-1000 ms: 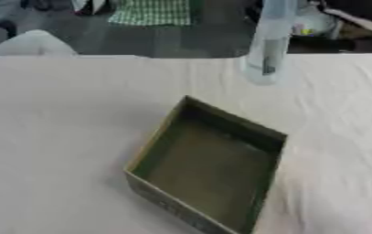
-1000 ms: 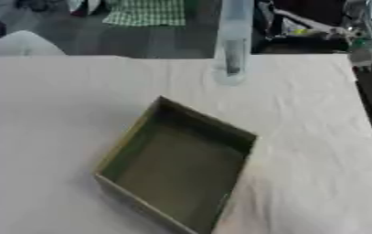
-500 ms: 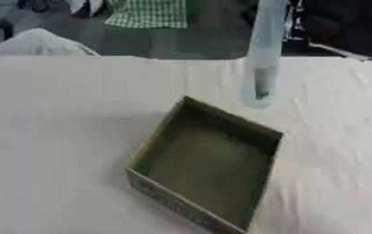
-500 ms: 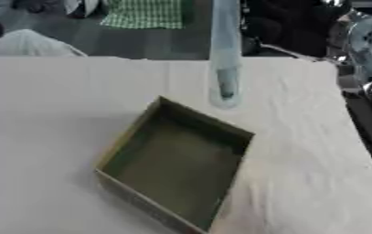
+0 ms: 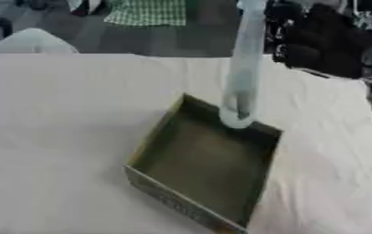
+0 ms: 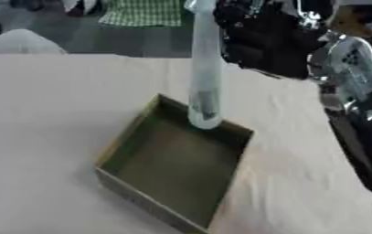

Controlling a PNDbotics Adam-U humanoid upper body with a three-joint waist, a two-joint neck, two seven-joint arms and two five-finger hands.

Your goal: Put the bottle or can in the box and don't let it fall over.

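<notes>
A tall clear bottle hangs upright, its base just over the far rim of the box. The box is an open, olive-green, shallow cardboard tray that lies askew on the white cloth, with nothing inside it. My right hand, black, comes in from the upper right and holds the bottle near its top; the fingers are blurred and partly cut off by the picture's top edge. The left hand shows in neither view.
My right forearm, silver and black, runs down the right edge. A white tablecloth covers the table. Beyond its far edge are dark floor, a green checked cloth and a pale rounded object.
The bottle has travelled from the table beyond the box toward me, and now hangs over the box's far rim. My right hand has come into view with it.
</notes>
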